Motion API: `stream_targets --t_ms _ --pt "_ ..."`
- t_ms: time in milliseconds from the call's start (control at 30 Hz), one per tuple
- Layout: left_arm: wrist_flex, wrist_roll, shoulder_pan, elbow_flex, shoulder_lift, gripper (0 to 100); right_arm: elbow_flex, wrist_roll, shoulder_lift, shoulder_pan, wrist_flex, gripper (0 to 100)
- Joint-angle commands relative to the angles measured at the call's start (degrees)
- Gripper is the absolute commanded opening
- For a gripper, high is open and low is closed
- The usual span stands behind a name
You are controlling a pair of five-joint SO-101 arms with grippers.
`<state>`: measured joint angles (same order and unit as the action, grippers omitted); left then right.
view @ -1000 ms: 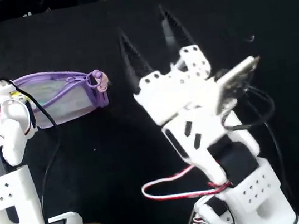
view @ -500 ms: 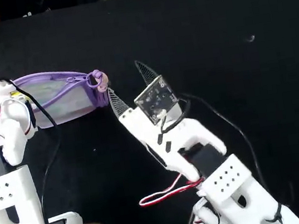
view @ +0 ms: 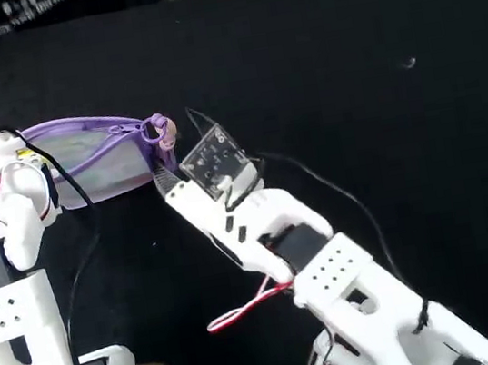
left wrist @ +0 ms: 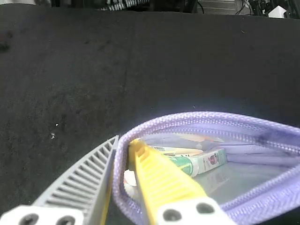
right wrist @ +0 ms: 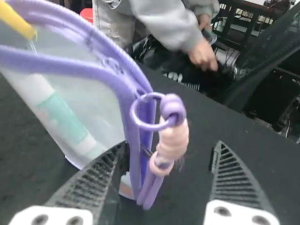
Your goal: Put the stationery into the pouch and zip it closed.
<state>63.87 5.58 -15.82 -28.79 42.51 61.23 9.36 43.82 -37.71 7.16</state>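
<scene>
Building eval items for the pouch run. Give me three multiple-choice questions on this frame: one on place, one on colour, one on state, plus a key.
1. Where is the right hand relative to the pouch?
A. Inside its mouth
B. Well away from it
C. Fingers either side of its zipper pull end

2. What colour is the pouch's edging?
A. Red
B. Purple
C. Green

3. What state is the pouch's mouth in?
A. Open, with the left hand clamped on its rim
B. Zipped fully shut
C. Open, with nothing holding it

Key:
1 C: the right wrist view shows the pull and its ring hanging between the two spread fingers.
2 B: the zip band is purple in all three views.
3 A: the left wrist view looks into the gaping mouth, with the yellow finger inside and the grey one outside.
</scene>
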Motion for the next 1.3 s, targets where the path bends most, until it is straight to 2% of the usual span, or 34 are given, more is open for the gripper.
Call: stream_targets --t_ms 0,267,500,633,933,1267 --pt "0.6 -0.4 1.7 -4.2 -1.7 3 -4.8 0.6 -1.1 -0.4 -2.2 26.8" --pt "0.4 -0.4 1.9 -4.3 -1.7 3 -4.1 0.7 -1.2 1.0 -5.3 26.5" --pt "0.6 -0.4 1.8 -4.2 -1.5 3 -7.2 0.7 -6.6 2.1 -5.1 18.4" --pt "0.6 -0.4 1.7 -4.3 -1.3 3 -7.6 0.2 -7.7 3.2 -5.1 18.3" --pt "0.6 -0.4 1.9 -4.2 -1.3 3 -2.5 0.5 1.0 3.2 -5.3 18.3" --pt "0.6 -0.4 2.0 -4.3 -1.2 3 -4.4 0.2 -2.2 3.2 -5.1 18.3"
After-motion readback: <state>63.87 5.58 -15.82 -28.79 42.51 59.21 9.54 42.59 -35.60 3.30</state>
